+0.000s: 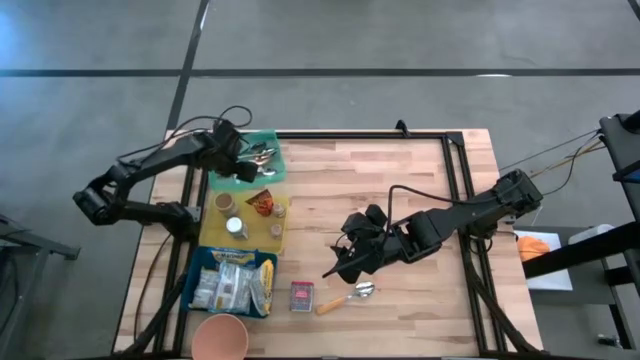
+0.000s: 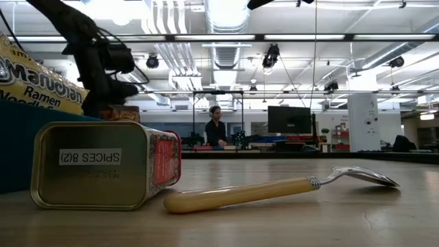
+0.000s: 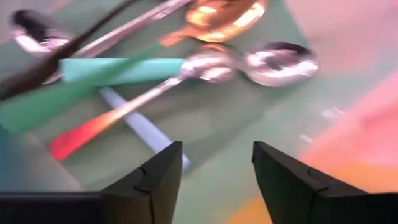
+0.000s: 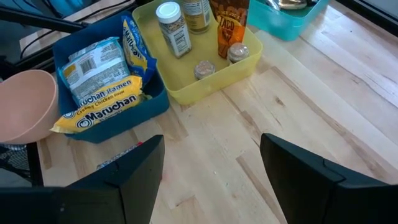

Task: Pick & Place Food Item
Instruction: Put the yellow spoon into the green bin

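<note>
Your left gripper (image 3: 214,171) has its jaws apart with nothing between them, hanging over the spoons (image 3: 249,62) in the green tray (image 1: 275,140). Your right gripper (image 4: 211,168) is also spread and empty, above the bare table (image 1: 400,190) near the ramen packs (image 4: 99,81) in the blue bin (image 4: 152,102).

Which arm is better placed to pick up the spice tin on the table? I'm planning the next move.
Right. The right gripper hangs open over the wood just beside the spice tin, while the left gripper is open over the green tray of spoons at the far end.
</note>
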Robot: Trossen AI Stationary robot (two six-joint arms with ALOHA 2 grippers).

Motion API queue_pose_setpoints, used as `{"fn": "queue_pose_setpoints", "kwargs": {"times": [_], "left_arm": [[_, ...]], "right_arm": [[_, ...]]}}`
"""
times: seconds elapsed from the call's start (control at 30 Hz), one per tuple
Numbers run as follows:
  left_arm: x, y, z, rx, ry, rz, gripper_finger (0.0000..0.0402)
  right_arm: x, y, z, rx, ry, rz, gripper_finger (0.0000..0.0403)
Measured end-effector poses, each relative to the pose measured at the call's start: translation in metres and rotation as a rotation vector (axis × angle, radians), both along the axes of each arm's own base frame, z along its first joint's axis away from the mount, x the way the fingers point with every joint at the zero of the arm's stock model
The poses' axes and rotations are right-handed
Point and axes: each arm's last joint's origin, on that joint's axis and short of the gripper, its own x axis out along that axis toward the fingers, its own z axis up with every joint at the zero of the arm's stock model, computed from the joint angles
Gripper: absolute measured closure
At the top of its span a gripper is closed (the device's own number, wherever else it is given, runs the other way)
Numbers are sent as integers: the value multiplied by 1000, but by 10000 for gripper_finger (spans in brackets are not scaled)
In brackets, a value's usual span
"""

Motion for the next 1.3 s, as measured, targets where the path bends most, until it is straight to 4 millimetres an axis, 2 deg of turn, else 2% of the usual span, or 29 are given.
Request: {"fn": "queue_pose_setpoints", "kwargs": {"times": [0.2, 0.33, 0.5, 0.63, 0.8, 0.97, 1.13, 1.3], "left_arm": [[5, -9, 32, -140, -57, -236, 170], [5, -30, 53, -237, -24, -461, 168], [-1, -62, 69, -285, 32, -617, 168], [-5, -83, 75, -244, 0, -650, 168], [-8, -105, 81, -220, -54, -647, 168], [0, -125, 83, -226, -104, -665, 168], [12, -146, 86, -223, -173, -733, 168], [21, -161, 92, -206, -252, -757, 168]], "right_arm": [[0, 3, -1, 28, 45, 106, 138], [-2, 6, -8, 45, 116, 276, 138], [-6, 11, -23, 49, 203, 450, 138], [-9, 11, -39, 53, 261, 497, 145], [-11, 12, -56, 67, 284, 543, 192], [-12, 11, -72, 31, 277, 590, 231], [-18, 12, -91, -24, 331, 657, 238], [-27, 23, -103, -157, 352, 852, 239]]}}
